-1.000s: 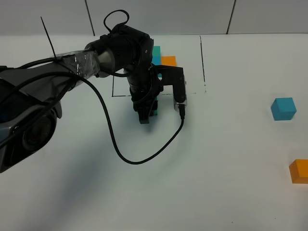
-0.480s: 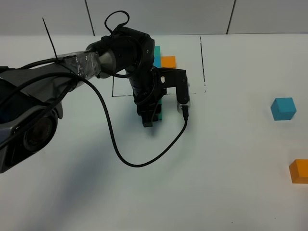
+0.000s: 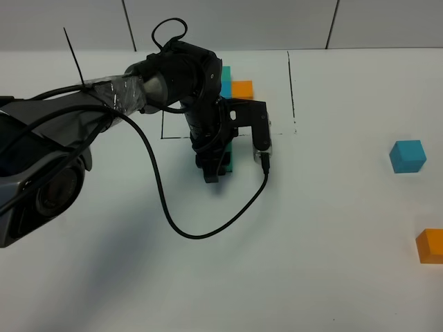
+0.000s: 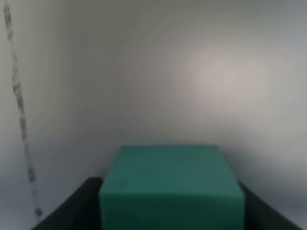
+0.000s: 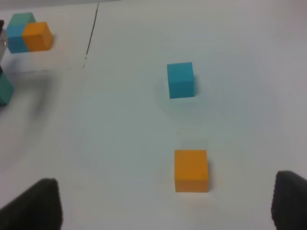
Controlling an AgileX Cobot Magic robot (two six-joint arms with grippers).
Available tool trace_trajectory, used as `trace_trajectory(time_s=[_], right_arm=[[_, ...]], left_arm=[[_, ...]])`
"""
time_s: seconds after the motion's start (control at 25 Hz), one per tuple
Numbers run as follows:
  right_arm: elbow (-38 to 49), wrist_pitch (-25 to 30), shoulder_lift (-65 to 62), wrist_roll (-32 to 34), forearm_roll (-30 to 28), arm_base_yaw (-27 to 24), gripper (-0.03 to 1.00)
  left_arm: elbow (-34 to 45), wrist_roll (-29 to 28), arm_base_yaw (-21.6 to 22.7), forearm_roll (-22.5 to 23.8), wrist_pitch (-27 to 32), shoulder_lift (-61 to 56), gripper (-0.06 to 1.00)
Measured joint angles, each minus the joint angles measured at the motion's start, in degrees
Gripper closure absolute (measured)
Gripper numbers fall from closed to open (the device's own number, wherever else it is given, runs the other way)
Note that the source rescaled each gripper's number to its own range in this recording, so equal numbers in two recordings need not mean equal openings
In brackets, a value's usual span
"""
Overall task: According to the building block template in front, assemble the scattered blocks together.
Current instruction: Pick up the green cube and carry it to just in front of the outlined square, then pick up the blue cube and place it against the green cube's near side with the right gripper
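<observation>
**One block brought up by the template, two left to fetch**

My left hand (image 3: 217, 167) is down on the desk (image 3: 311, 242), just on the near side of the building block template (image 3: 234, 84). Its fingers sit either side of the teal-green cube (image 4: 170, 187); I cannot tell whether they clamp it or have slackened. That cube sits just outside the near line of the template's black frame, so I judge the first placement all but made. Far to the right, the sky-blue cube (image 3: 407, 155) and, nearer, the orange cube (image 3: 430, 246) lie well apart from it and from each other. My right hand (image 5: 168, 205) is held up short of those two, fingers apart, nothing between them. Roughly a third looks done: blue and orange have yet to join green in the L.
</observation>
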Motion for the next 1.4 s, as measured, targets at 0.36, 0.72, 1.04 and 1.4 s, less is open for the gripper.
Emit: trace_trajectory(time_s=[0.36, 0.72, 1.04, 1.4], right_arm=[[0.0, 0.0, 0.0, 0.0, 0.0, 0.0, 0.20], [0.0, 0.0, 0.0, 0.0, 0.0, 0.0, 0.20], [0.0, 0.0, 0.0, 0.0, 0.0, 0.0, 0.20], [0.0, 0.0, 0.0, 0.0, 0.0, 0.0, 0.20]], left_arm=[[-1.3, 1.0, 0.0, 0.6, 0.0, -1.3, -0.03], [-1.1, -10.2, 0.7, 0.6, 2.7, -11.4, -0.06], [7.7, -22.0, 7.3, 4.7, -3.0, -22.9, -0.06], [23.3, -35.3, 20.0, 5.0, -7.5, -37.0, -0.05]])
